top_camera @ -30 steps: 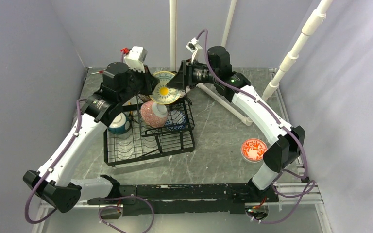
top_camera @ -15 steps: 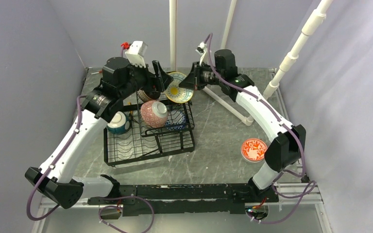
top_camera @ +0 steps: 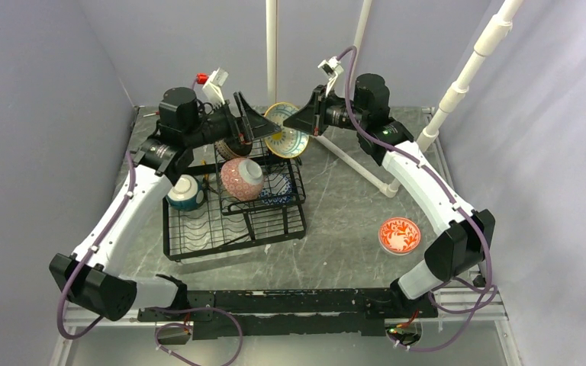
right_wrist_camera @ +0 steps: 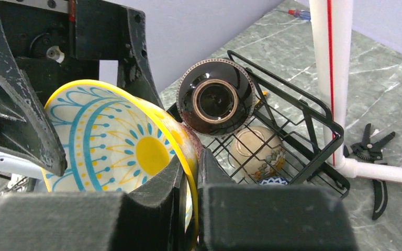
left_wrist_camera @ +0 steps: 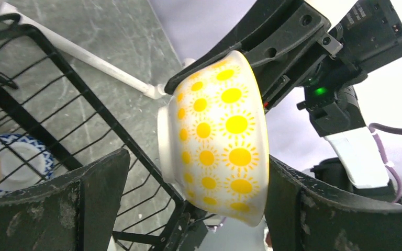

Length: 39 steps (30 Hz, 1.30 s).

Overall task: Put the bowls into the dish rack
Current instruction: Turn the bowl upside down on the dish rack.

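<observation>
A yellow sun-dotted bowl (top_camera: pixel 287 140) hangs tilted in the air over the far end of the black wire dish rack (top_camera: pixel 233 217). My right gripper (top_camera: pixel 296 124) is shut on its rim; in the right wrist view the pads pinch the yellow edge (right_wrist_camera: pixel 191 172). My left gripper (top_camera: pixel 262 122) stands open around the same bowl (left_wrist_camera: pixel 217 141). Its fingers (left_wrist_camera: pixel 97 198) sit on either side, with a gap on the left side. In the rack lie a pink-red bowl (top_camera: pixel 242 179), a blue-white bowl (top_camera: pixel 279 187) and a brown bowl (right_wrist_camera: pixel 215 98).
A teal bowl (top_camera: pixel 185 193) sits at the rack's left edge. A red patterned bowl (top_camera: pixel 399 235) lies on the table to the right. White pipes (top_camera: pixel 355 164) run across the table behind the rack, with black pliers (right_wrist_camera: pixel 374 157) beside them. A beige floral bowl (right_wrist_camera: pixel 256 151) shows through the wires.
My left gripper has opened and let go of the yellow bowl. The right gripper has shut on its rim, and the bowl has shifted right and slightly up.
</observation>
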### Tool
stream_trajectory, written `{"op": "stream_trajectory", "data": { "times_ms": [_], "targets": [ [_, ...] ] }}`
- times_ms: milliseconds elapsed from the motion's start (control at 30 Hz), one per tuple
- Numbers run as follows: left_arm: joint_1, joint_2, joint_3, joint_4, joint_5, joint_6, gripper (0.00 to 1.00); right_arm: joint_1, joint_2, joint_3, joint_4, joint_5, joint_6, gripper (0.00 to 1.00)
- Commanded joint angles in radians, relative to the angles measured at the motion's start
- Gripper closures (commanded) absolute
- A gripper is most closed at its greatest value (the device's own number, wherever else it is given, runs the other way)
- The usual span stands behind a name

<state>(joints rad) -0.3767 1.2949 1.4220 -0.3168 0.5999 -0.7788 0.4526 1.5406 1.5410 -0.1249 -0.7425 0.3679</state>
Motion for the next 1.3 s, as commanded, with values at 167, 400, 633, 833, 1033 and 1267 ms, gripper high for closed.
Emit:
{"op": "stream_trajectory", "data": {
  "times_ms": [167, 400, 633, 833, 1033, 1267],
  "targets": [
    [-0.034, 0.035, -0.027, 0.102, 0.081, -0.073, 0.13, 0.003, -0.024, 0.045, 0.112, -0.044, 0.046, 1.00],
    [-0.050, 0.059, 0.008, 0.019, 0.037, -0.022, 0.30, 0.007, -0.005, 0.042, 0.121, -0.040, 0.075, 1.00],
    [-0.046, 0.027, 0.060, -0.153, -0.112, 0.073, 0.68, 0.046, 0.053, 0.074, 0.122, -0.059, 0.117, 1.00],
    [0.010, -0.050, 0.077, -0.241, -0.184, 0.124, 0.85, 0.124, 0.124, 0.180, 0.106, -0.061, 0.101, 0.96],
    [0.063, -0.141, 0.074, -0.324, -0.285, 0.161, 0.97, 0.201, 0.170, 0.250, 0.121, -0.043, 0.087, 0.81],
    [0.068, -0.265, 0.043, -0.411, -0.487, 0.216, 0.97, 0.304, 0.260, 0.353, 0.083, 0.005, -0.002, 0.68]
  ]
}}
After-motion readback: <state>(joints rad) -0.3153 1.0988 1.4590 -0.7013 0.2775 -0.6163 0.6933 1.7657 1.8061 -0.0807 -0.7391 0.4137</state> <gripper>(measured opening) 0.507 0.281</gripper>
